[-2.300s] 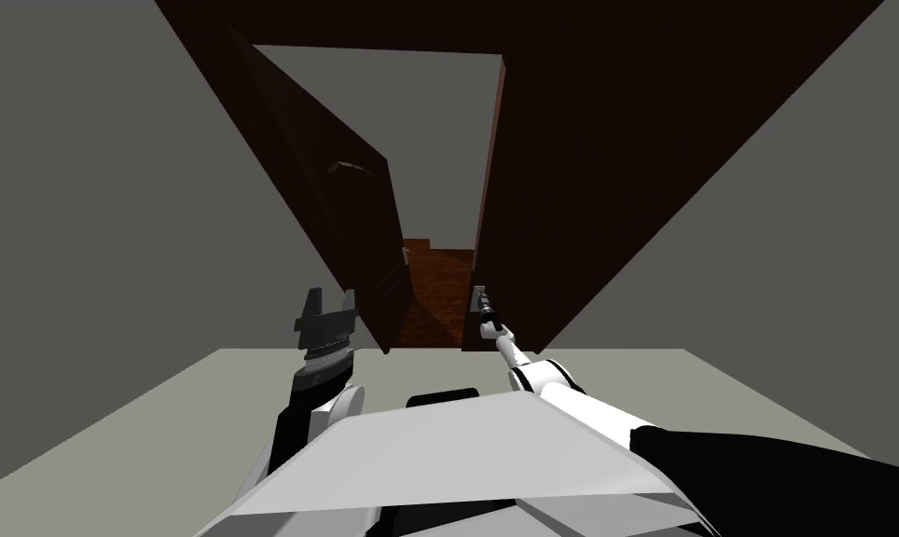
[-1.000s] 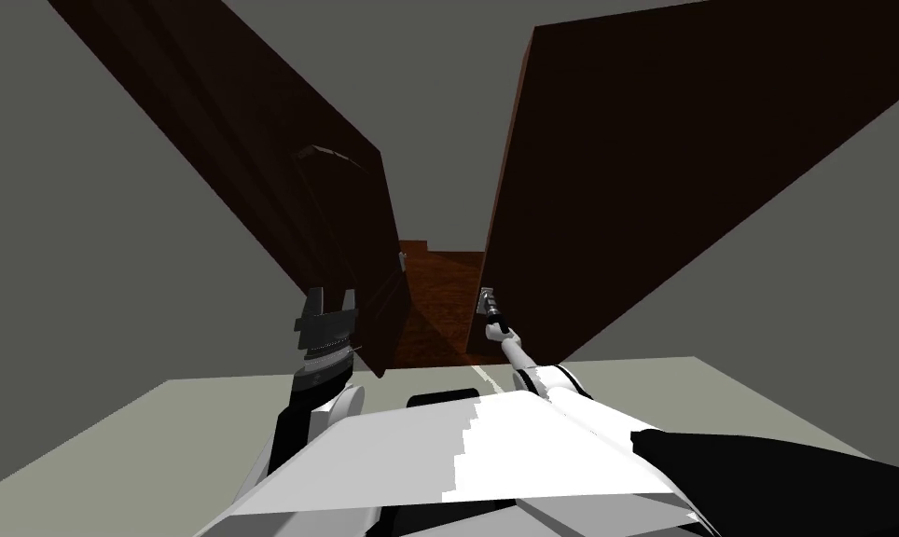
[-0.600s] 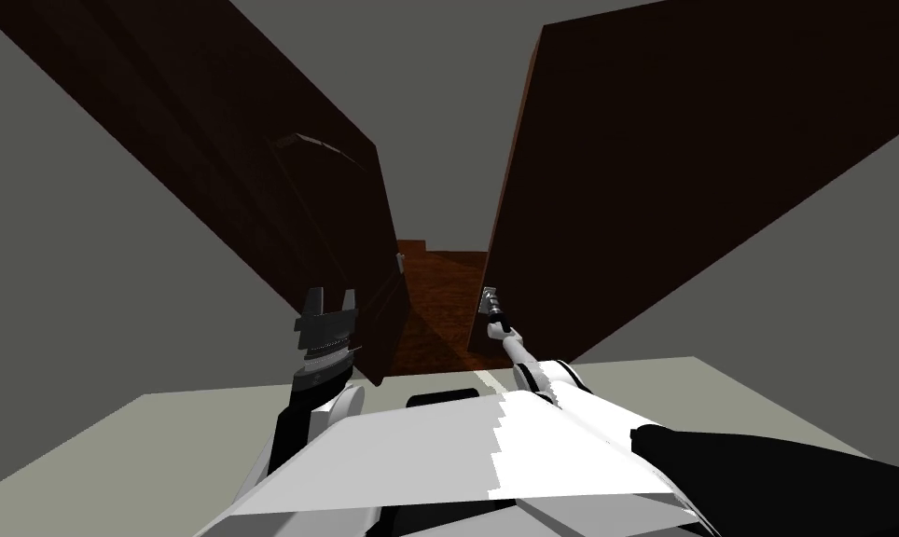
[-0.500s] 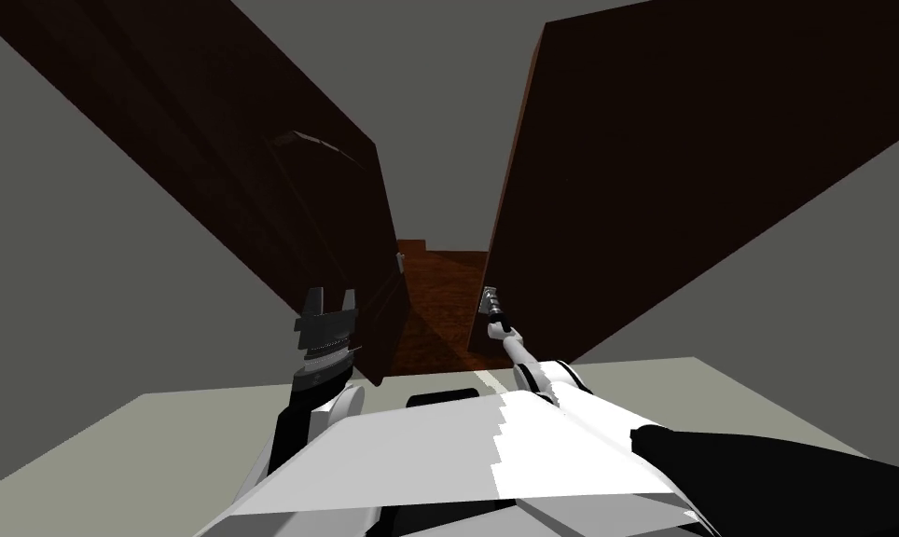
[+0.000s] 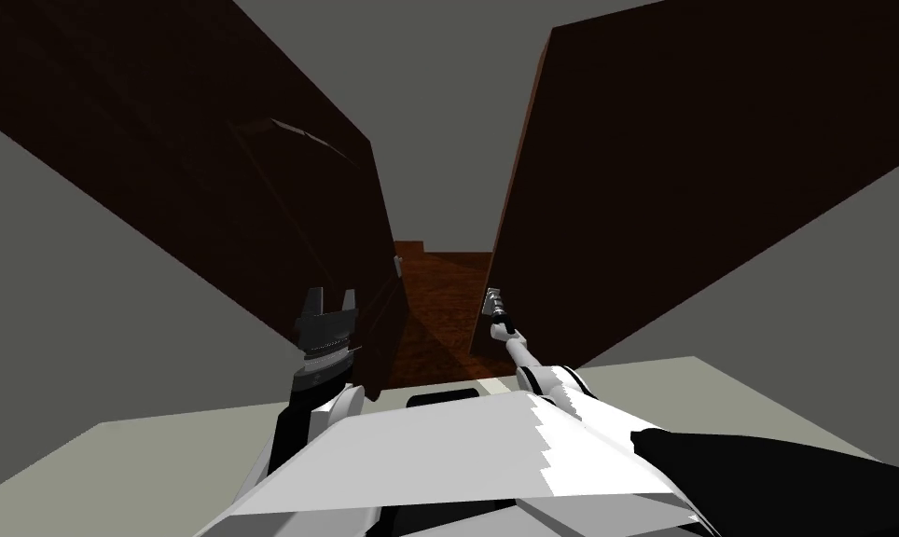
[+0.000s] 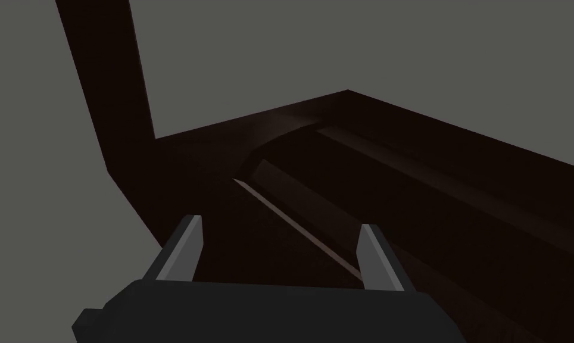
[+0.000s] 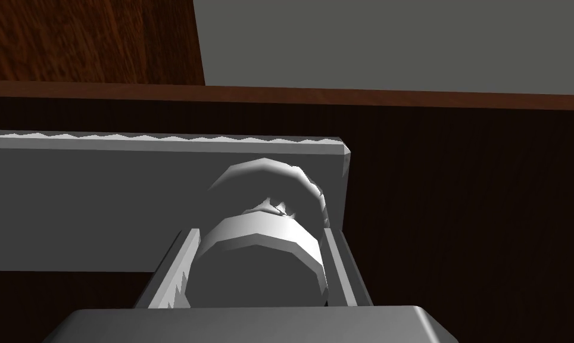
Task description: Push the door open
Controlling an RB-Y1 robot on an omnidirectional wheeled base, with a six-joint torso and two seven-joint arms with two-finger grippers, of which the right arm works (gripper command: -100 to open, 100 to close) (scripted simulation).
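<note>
Nearest, the right gripper [image 7: 257, 235] is clamped on the grey knob [image 7: 262, 268], which sits on a plate [image 7: 101, 202] at the door's [image 5: 681, 168] free edge, probably so the arm can steer the door while pushing. Left of the door, the left gripper [image 6: 280, 223] hangs released, fingers spread, close before a second dark panel [image 5: 252, 186] that narrows the gap. Beyond the partly open door lie a reddish floor [image 5: 443, 280] and a grey wall [image 5: 448, 121].

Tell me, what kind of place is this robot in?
Probably a doorway inside a house. The right gripper is shut on a grey knob on a dark brown door, another dark panel stands to its left, and a reddish wooden floor shows between them.
</note>
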